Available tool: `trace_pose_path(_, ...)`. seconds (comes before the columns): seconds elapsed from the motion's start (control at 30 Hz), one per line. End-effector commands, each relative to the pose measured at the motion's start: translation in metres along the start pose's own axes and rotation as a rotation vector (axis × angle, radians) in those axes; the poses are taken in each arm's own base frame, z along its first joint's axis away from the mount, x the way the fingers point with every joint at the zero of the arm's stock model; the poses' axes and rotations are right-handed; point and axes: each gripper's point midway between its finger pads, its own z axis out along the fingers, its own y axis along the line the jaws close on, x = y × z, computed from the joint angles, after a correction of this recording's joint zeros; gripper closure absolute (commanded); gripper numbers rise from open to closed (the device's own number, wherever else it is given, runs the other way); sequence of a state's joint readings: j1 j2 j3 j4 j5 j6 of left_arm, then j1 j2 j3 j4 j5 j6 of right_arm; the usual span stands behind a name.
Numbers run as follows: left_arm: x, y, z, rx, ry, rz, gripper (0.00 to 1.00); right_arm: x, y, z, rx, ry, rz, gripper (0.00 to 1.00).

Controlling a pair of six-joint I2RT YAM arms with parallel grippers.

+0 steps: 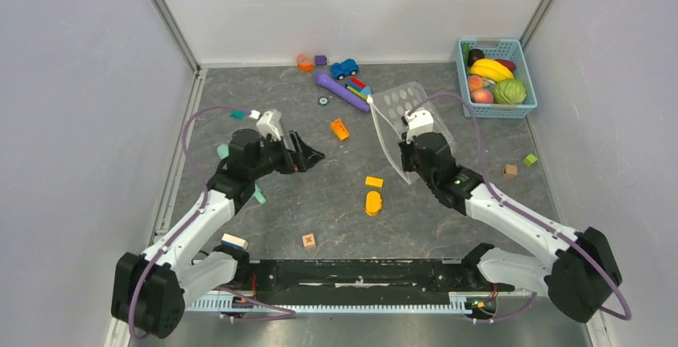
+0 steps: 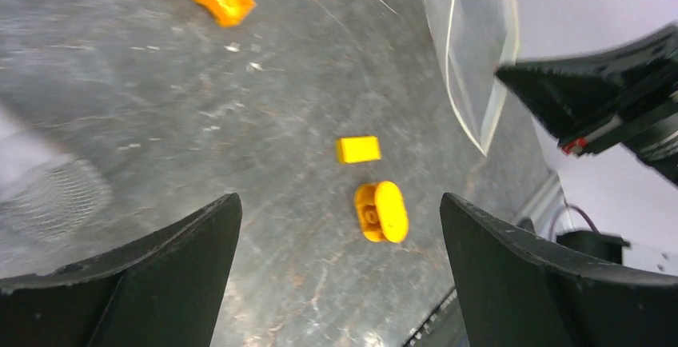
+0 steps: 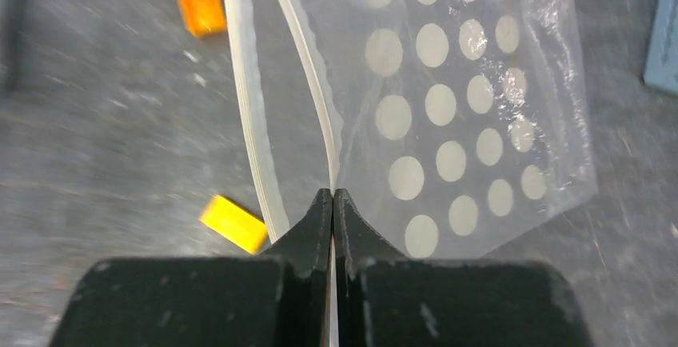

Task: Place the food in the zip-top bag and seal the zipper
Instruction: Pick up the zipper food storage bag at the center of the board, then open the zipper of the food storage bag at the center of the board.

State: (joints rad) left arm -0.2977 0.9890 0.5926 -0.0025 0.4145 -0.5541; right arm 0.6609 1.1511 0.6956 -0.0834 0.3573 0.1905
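Note:
The zip-top bag (image 1: 397, 105), clear with pale dots, is held by one lip of its mouth edge in my right gripper (image 3: 332, 195), which is shut on it. In the right wrist view the bag (image 3: 464, 107) stretches away from the jaws. One zipper strip (image 3: 308, 67) runs into the jaws, and the other strip (image 3: 248, 99) stands apart to its left. The food lies in the blue basket (image 1: 524, 111): banana bunch (image 1: 489, 69), green cabbage (image 1: 509, 91), peaches (image 1: 480, 89). My left gripper (image 1: 308, 155) hangs open over the floor, left of the bag (image 2: 472, 43), nothing between its fingers (image 2: 340, 203).
An orange block (image 1: 340, 129), a yellow block (image 1: 373, 181) and a yellow oval piece (image 1: 373, 202) lie between the arms. A long purple toy (image 1: 340, 91), a blue toy car (image 1: 344, 68) and small blocks sit at the back. A wooden cube (image 1: 309, 241) lies near the front.

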Motion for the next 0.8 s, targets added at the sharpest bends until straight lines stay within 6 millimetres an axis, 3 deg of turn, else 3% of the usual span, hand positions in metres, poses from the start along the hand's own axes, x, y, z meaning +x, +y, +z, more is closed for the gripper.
trace_pose_path(0.0,-0.015,-0.067,0.015,0.172,-0.006,0.032,0.0,-0.07,0.031,-0.021,-0.189,-0.242,0.108,1.0)
trace_pose_path(0.17,-0.026,-0.107,0.033,0.149,-0.011,0.06,0.0,-0.106,0.064,-0.037,-0.373,-0.32,0.158,1.0)
trace_pose_path(0.33,-0.043,-0.115,0.036,0.045,-0.092,0.076,0.0,-0.131,0.097,-0.047,-0.513,-0.356,0.169,1.0)
trace_pose_path(0.6,-0.058,-0.085,0.024,-0.187,-0.18,0.121,0.0,-0.155,0.162,-0.079,-0.805,-0.396,0.123,1.0)
trace_pose_path(0.77,-0.062,-0.059,0.008,-0.331,-0.228,0.132,0.0,-0.159,0.179,-0.09,-0.873,-0.412,0.105,1.0)
